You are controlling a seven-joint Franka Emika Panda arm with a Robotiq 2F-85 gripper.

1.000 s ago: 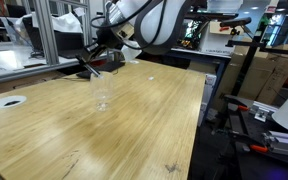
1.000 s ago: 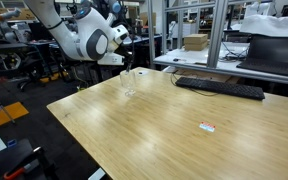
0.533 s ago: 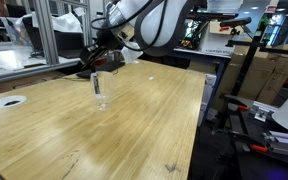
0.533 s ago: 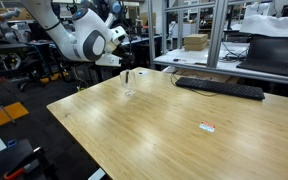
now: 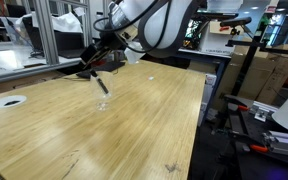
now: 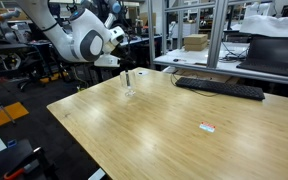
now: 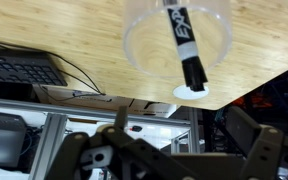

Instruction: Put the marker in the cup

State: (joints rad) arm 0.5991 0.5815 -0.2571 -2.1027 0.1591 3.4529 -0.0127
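The cup is a clear stemmed glass, seen from above in the wrist view, and it stands upright on the wooden table in both exterior views. The black marker leans inside its bowl, and an exterior view shows the marker as a dark slanted stick in the glass. My gripper hangs just above the cup's rim, open, with both fingers spread wide and nothing between them. In both exterior views the gripper sits over the glass at the table's far end.
A white round disc lies near the table edge. A black keyboard and a small red and white tag rest on the wooden table. Metal frames and benches stand behind the arm.
The gripper went from shut on the marker to open. The marker dropped out of the fingers and now leans inside the cup. The arm stayed over the glass.
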